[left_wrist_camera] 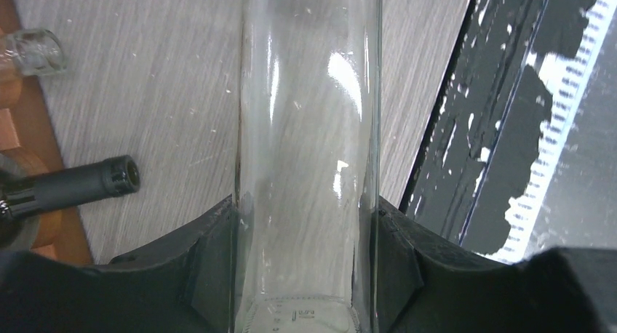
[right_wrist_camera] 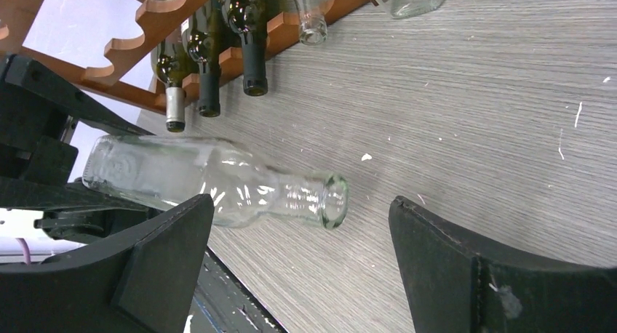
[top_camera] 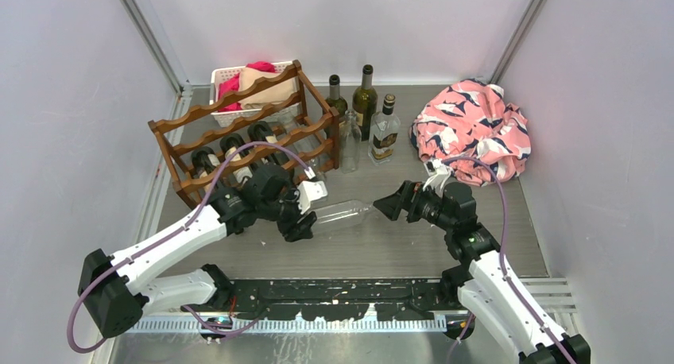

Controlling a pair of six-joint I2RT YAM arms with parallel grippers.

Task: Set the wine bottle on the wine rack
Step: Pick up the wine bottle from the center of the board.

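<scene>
Nearest me, the left tool (top_camera: 306, 213) clamps its black fingers (left_wrist_camera: 211, 267) on the base end of the wine bottle (top_camera: 342, 215), a smooth cylinder of clear, empty glass. The bottle is held roughly level well above the grey wood-grain table (top_camera: 381, 253), in front of the wine rack (top_camera: 167, 159) and not in it. Its narrow neck points at the right tool (top_camera: 389, 203), which gapes wide and holds nothing, its matte black fingers (right_wrist_camera: 167, 253) either side of the bottle's open mouth without touching it.

Behind the left tool stands the rack, reddish-brown wood with scalloped rails. Several dark glass bottles (top_camera: 230, 153) lie in its lower tier, necks toward me. To its right a cluster of upright bottles (top_camera: 366, 102) stands, some dark green, some clear. Farther right lies a bunched pink printed cloth (top_camera: 473, 129). Behind the rack, a white slotted basket (top_camera: 222, 74) holds red-pink fabric (top_camera: 254, 68).
</scene>
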